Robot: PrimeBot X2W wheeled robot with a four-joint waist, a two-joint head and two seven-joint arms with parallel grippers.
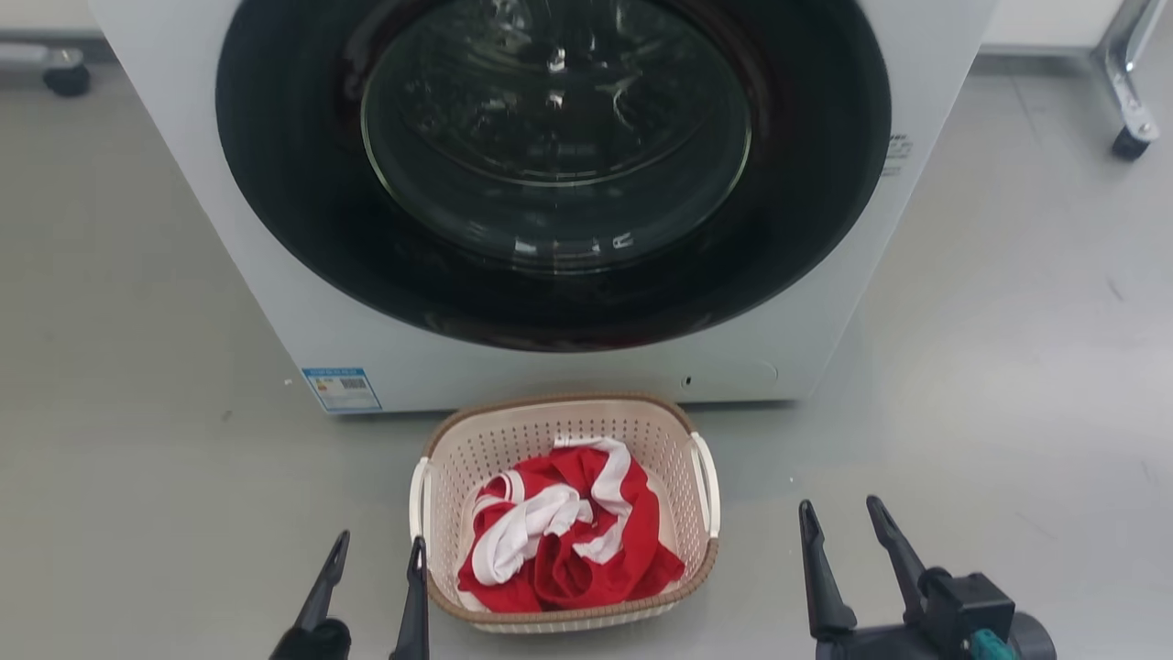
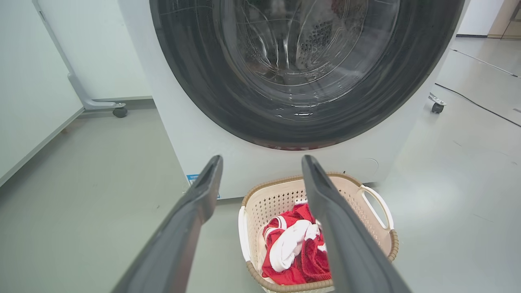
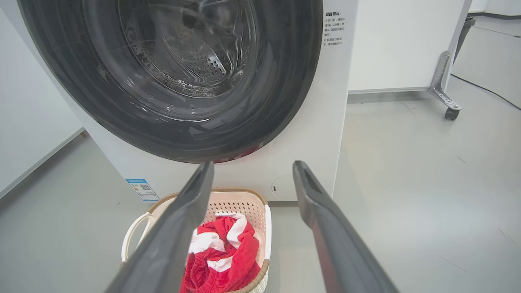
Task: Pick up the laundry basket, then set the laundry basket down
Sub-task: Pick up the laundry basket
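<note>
**Cream perforated plastic laundry basket (image 1: 550,438) stood on the grey floor (image 1: 137,458) between 2 spread tools**

The rounded-rectangular basket, with a brown woven-look rim and 2 white side handles, sat just in front of the white front-loading washing machine (image 1: 275,302) with its dark round glass door. It held a crumpled red and white garment (image 1: 559,541). The left tool (image 1: 381,541) was at the basket's near left, fingers wide apart and empty. Its right finger was just beside the left handle, though contact could not be told. The right tool (image 1: 839,504), also wide and empty, was apart from the basket on its right.
</note>
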